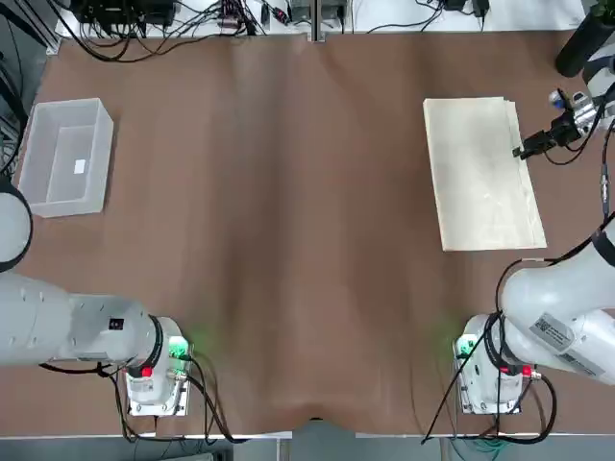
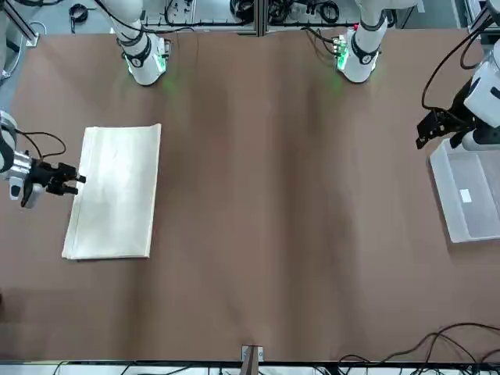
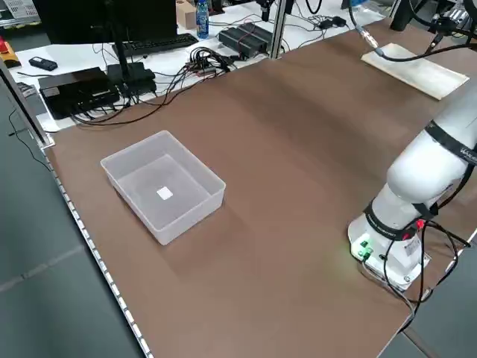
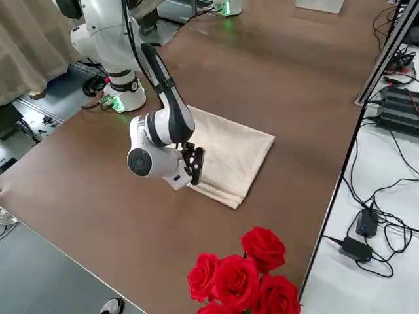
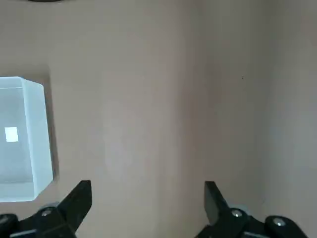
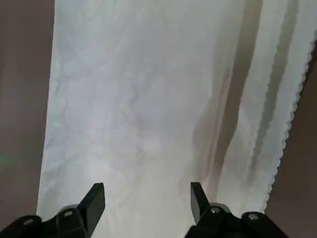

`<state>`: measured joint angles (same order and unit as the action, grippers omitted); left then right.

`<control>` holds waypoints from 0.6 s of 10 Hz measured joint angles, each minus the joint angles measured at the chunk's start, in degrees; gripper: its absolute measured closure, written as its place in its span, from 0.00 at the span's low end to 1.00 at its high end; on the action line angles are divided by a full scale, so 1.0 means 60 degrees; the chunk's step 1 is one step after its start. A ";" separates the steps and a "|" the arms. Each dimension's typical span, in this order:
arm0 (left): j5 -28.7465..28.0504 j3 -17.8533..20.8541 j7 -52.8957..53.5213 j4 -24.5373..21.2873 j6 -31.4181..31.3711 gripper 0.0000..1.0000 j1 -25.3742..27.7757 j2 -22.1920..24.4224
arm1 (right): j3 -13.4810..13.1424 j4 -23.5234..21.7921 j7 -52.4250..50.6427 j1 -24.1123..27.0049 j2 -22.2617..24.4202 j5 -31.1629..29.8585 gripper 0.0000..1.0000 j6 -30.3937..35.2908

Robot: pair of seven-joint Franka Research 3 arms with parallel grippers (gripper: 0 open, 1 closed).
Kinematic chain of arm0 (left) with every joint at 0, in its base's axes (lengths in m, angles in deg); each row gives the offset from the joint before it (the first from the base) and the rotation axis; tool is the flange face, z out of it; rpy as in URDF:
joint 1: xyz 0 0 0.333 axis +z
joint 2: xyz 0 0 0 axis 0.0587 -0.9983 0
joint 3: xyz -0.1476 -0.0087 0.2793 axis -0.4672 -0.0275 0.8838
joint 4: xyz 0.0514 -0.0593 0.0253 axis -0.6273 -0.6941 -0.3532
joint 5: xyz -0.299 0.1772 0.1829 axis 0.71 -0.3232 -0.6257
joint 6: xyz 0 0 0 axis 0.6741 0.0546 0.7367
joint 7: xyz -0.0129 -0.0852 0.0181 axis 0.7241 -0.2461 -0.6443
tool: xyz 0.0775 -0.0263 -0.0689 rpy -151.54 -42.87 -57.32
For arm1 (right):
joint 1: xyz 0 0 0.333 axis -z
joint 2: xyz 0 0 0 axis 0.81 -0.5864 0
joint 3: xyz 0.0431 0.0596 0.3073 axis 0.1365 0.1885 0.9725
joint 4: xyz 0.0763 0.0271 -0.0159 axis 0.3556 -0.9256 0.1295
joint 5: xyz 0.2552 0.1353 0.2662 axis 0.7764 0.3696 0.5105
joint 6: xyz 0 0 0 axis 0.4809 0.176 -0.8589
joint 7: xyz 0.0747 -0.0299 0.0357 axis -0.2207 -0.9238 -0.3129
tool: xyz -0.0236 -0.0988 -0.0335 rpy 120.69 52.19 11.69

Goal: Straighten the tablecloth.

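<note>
The tablecloth [image 1: 480,173] is a cream folded rectangle lying flat on the right part of the brown table [image 1: 288,240]. It also shows in the front view [image 2: 117,191] and the right side view [image 4: 229,154]. My right gripper [image 1: 524,151] sits low at the cloth's outer long edge, near its far end. In the right wrist view the right gripper [image 6: 146,198] is open, with layered cloth [image 6: 148,99] under the gap and nothing pinched. My left gripper [image 5: 148,196] hangs open over bare table beside the bin, far from the cloth.
A clear plastic bin [image 1: 65,157] stands at the far left, with a small white label inside. Cables and electronics [image 1: 192,19] run along the table's far edge. Red roses [image 4: 249,275] stand on the table's far right corner. Both arm bases [image 1: 154,370] are mounted at the near edge.
</note>
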<state>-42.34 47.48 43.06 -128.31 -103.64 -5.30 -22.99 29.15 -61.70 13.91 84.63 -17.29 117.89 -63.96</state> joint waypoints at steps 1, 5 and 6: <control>0.0000 0.0002 0.0000 0.0002 0.0000 0.00 0.0000 0.0000 | -0.0010 0.0051 0.0254 0.0014 -0.0029 -0.0051 0.22 -0.0014; 0.0000 0.0001 0.0000 0.0009 0.0000 0.00 0.0000 0.0000 | -0.0026 0.0395 0.0345 0.0219 -0.0667 -0.0059 0.23 -0.0069; 0.0000 -0.0009 0.0000 0.0009 0.0000 0.00 -0.0001 0.0000 | -0.0005 0.0409 0.0346 0.0214 -0.0731 -0.0059 0.23 -0.0069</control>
<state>-42.34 47.43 43.06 -128.25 -103.64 -5.31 -22.99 29.11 -59.25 15.99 85.92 -21.68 117.54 -64.38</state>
